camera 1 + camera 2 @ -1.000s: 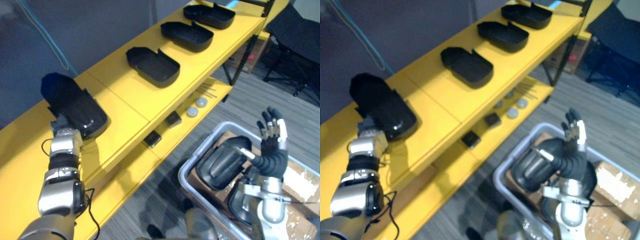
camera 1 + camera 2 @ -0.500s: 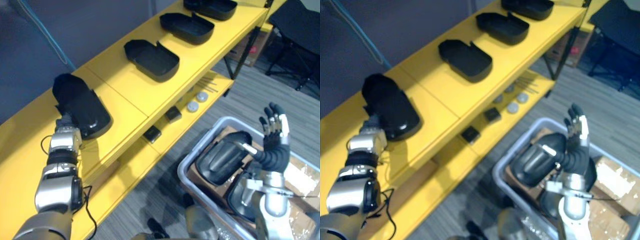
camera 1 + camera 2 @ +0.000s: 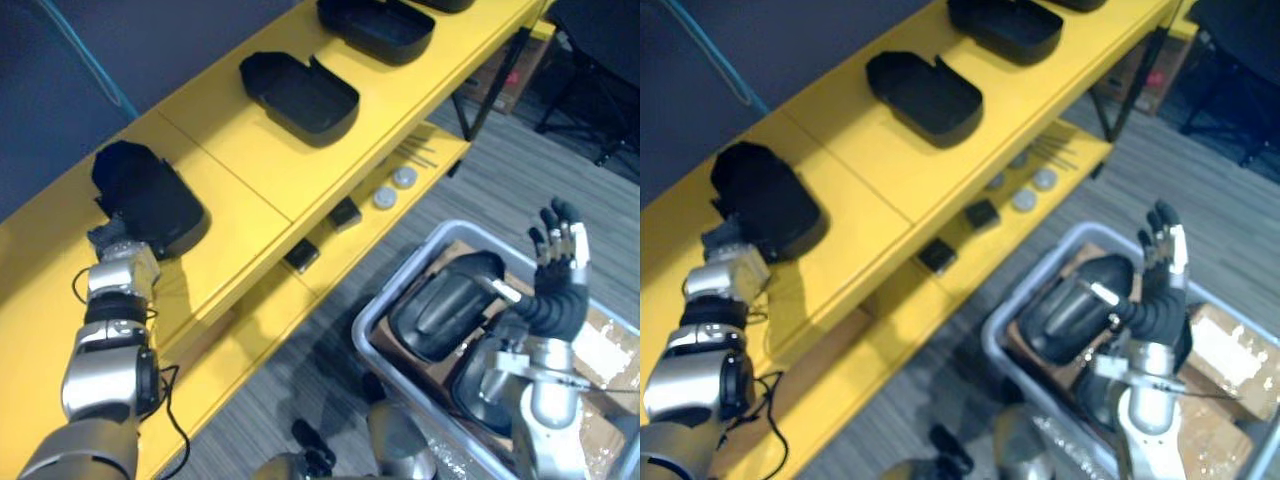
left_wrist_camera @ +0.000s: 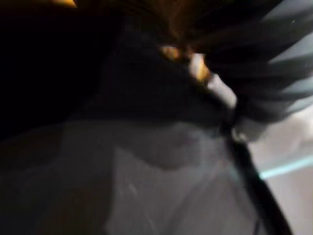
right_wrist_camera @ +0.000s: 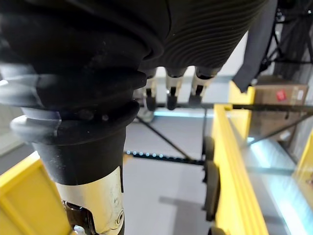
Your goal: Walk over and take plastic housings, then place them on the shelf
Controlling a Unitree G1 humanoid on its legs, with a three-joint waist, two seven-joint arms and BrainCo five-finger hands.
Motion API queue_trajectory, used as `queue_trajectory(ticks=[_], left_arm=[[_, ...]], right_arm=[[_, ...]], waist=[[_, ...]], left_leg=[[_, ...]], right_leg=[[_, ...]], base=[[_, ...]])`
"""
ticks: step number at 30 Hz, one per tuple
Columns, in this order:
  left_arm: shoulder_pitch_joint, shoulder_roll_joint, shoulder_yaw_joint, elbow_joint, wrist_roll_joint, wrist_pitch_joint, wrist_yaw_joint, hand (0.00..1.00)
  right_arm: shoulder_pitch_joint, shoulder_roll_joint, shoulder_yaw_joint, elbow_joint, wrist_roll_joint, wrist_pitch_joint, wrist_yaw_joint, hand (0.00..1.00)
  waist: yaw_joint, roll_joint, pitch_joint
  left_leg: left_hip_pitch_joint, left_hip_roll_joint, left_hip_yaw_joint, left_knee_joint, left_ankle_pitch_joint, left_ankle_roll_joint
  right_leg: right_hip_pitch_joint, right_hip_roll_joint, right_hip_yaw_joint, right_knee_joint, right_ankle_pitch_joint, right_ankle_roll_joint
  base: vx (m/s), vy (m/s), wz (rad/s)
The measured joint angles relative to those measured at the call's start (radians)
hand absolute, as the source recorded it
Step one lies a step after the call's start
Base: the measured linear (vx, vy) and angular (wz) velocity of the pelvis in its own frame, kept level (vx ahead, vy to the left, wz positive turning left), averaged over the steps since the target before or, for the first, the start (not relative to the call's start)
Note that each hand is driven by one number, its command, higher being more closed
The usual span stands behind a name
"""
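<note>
A black plastic housing (image 3: 148, 195) lies on the yellow shelf top (image 3: 235, 165) near its left end. My left hand (image 3: 118, 255) sits right at the housing's near edge; its grip cannot be made out. Three more housings (image 3: 300, 95) (image 3: 378, 25) lie open side up further along the shelf. My right hand (image 3: 558, 255) is raised above the grey bin (image 3: 372, 330) with its fingers (image 5: 171, 90) straight and nothing in it. In the bin lie more black housings (image 3: 445, 305).
The lower yellow shelf carries four round discs (image 3: 393, 190), small black blocks (image 3: 345, 213) and thin rods (image 3: 420, 155). Cardboard boxes (image 3: 1230, 360) sit in the bin. A dark chair (image 3: 600, 60) stands at the far right on the grey floor.
The view has shifted. The housing at the shelf's left end has settled lower onto the shelf, and my left hand still sits at its near edge. My right hand stays raised.
</note>
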Motion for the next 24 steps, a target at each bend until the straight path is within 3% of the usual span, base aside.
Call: queue_trajectory(ticks=[9, 15, 19, 24], left_arm=[[-0.011, 0.001, -0.001, 0.001, -0.013, -0.042, 0.022, 0.00], [-0.010, 0.001, -0.040, 0.007, -0.108, -0.115, 0.021, 0.00], [0.009, 0.000, -0.073, 0.001, -0.146, -0.190, 0.016, 0.00], [0.183, -0.020, -0.100, -0.194, -0.167, -0.272, 0.009, 0.00]], right_arm=[[0.002, 0.000, -0.002, 0.000, 0.000, -0.003, -0.002, 0.00], [0.001, 0.001, -0.001, 0.000, 0.000, -0.021, 0.026, 0.00], [0.001, 0.002, -0.001, 0.000, -0.025, -0.045, 0.044, 0.00], [0.001, 0.000, 0.002, 0.000, -0.080, -0.074, 0.060, 0.00]], waist=[[-0.001, -0.002, 0.015], [0.000, -0.005, 0.016], [0.002, -0.007, 0.016], [0.007, -0.010, 0.014]], left_leg=[[-0.005, 0.001, 0.002, 0.011, -0.007, 0.002], [0.005, 0.002, -0.001, 0.011, -0.008, 0.002], [0.011, 0.001, -0.001, 0.009, -0.008, 0.002], [0.030, 0.002, -0.010, 0.000, -0.008, 0.003]], right_leg=[[0.001, -0.001, 0.003, -0.005, 0.003, 0.002], [0.015, -0.001, 0.000, -0.011, 0.003, 0.002], [0.025, -0.001, 0.000, -0.019, 0.007, 0.004], [0.059, -0.001, -0.013, -0.048, 0.017, 0.008]], base=[[0.00, 0.000, 0.00], [0.00, 0.000, 0.00], [0.00, 0.000, 0.00], [0.00, -0.005, 0.04]])
